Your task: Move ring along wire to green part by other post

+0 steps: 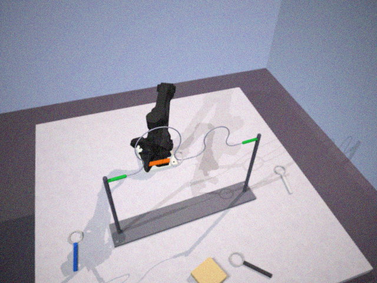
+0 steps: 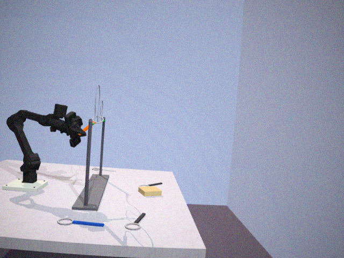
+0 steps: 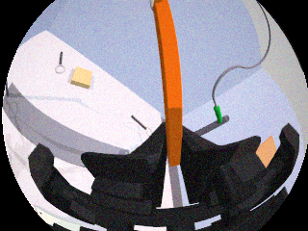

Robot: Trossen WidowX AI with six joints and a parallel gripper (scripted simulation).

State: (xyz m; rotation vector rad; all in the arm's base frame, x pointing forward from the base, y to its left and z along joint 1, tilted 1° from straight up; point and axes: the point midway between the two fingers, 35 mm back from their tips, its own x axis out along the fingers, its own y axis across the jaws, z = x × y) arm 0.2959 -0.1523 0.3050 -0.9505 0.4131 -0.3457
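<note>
The pale ring (image 1: 182, 157) (image 2: 97, 116) is around the grey wire (image 1: 164, 127) (image 3: 269, 36) at the low bend just right of the large loop, as seen in the top view; whether they touch is too small to tell. Its orange handle (image 1: 159, 161) (image 2: 86, 128) (image 3: 174, 96) slants down to my gripper (image 1: 148, 165) (image 2: 83, 134) (image 3: 168, 125), which is shut on the handle's far end, on the robot's side of the wire. Green parts (image 1: 117, 178) (image 1: 250, 141) adjoin the left post (image 1: 112, 204) (image 2: 88, 166) and right post (image 1: 252, 164) (image 2: 102, 150).
The posts stand on a dark base (image 1: 182, 213) (image 2: 93, 191). On the table lie a blue-handled ring (image 1: 75, 257) (image 2: 88, 223), a white-handled ring (image 1: 286, 184), a black-handled ring (image 1: 257, 269) and a yellow block (image 1: 209, 272) (image 2: 150, 191) (image 3: 82, 77).
</note>
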